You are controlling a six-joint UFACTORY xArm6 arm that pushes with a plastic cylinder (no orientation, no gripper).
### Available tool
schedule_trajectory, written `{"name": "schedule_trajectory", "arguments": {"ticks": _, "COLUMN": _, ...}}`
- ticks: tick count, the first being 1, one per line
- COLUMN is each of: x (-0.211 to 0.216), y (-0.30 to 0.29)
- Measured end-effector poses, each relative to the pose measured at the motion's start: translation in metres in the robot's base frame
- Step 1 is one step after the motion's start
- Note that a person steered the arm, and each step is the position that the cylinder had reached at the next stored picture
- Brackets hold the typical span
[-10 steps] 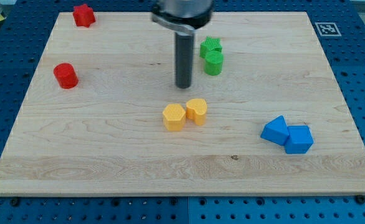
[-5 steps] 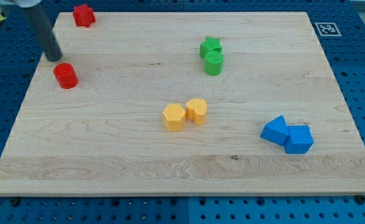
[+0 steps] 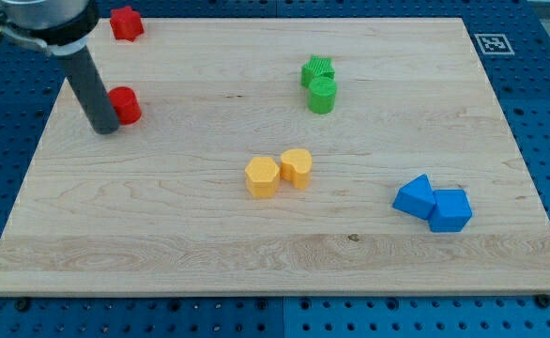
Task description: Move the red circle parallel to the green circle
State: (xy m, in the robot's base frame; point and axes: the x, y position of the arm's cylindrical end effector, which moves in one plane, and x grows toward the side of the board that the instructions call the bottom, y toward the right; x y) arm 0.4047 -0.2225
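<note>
Dark and straight, the rod ends in my tip point(image 3: 104, 130), which presses against the view's left side of the red circle point(image 3: 125, 104) (no fingers here to clench or release). That block sits near the wooden bench's point(image 3: 162, 235) left edge. At the view's top left lies a red star-like block point(image 3: 125, 23). Well right, the green circle point(image 3: 322, 95) touches another green block point(image 3: 317, 70).

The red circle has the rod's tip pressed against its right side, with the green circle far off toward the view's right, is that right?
Not quite. The camera view shows my tip against the red circle's left side, not its right. The rest holds: the green circle sits far off toward the view's right.
</note>
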Motion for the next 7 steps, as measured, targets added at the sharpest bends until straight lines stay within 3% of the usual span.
{"name": "schedule_trajectory", "arguments": {"ticks": 1, "x": -0.025, "y": -0.009}}
{"name": "schedule_trajectory", "arguments": {"ticks": 4, "x": -0.025, "y": 0.027}}
{"name": "schedule_trajectory", "arguments": {"ticks": 6, "x": -0.035, "y": -0.018}}
{"name": "schedule_trajectory", "arguments": {"ticks": 7, "x": -0.049, "y": -0.013}}
